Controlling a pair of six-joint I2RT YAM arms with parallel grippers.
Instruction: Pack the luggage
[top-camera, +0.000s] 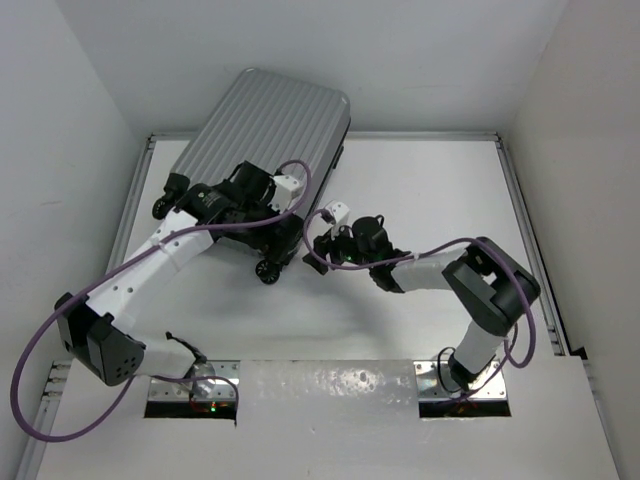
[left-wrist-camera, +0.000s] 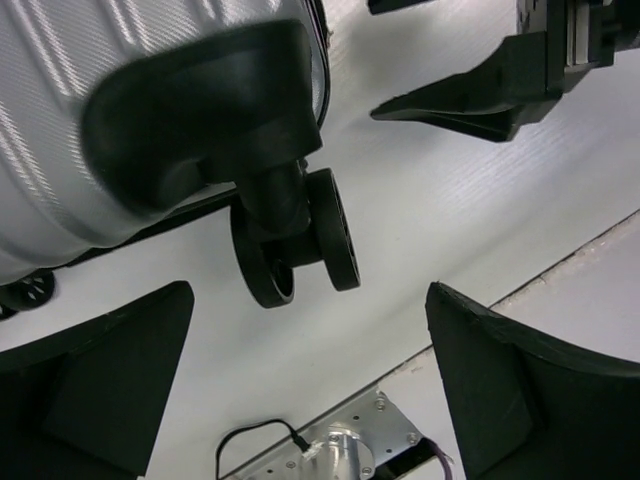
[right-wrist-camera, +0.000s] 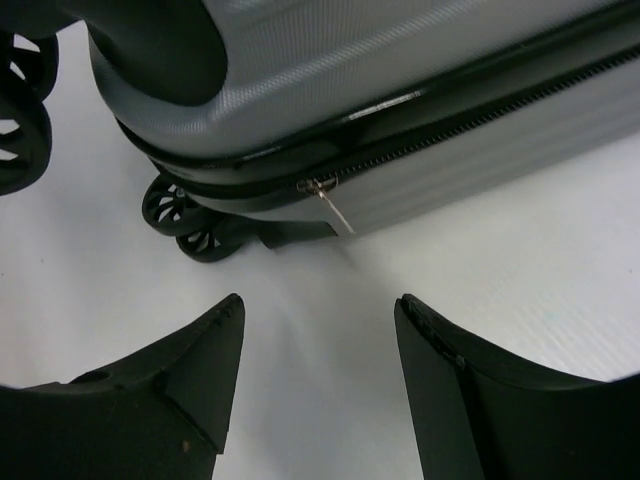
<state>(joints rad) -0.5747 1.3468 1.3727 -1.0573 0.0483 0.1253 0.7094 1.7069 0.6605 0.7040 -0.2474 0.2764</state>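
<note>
Carefully now: the closed luggage (top-camera: 265, 130) lies at the desk's (top-camera: 420, 190) far left, zipper pull (right-wrist-camera: 328, 200) facing your right jaws, which stand half parted and empty. Line them squarely on that tab before pinching. Your left jaws hang fully released beside a caster wheel (left-wrist-camera: 295, 250), holding nothing; brace the shell there.
</note>
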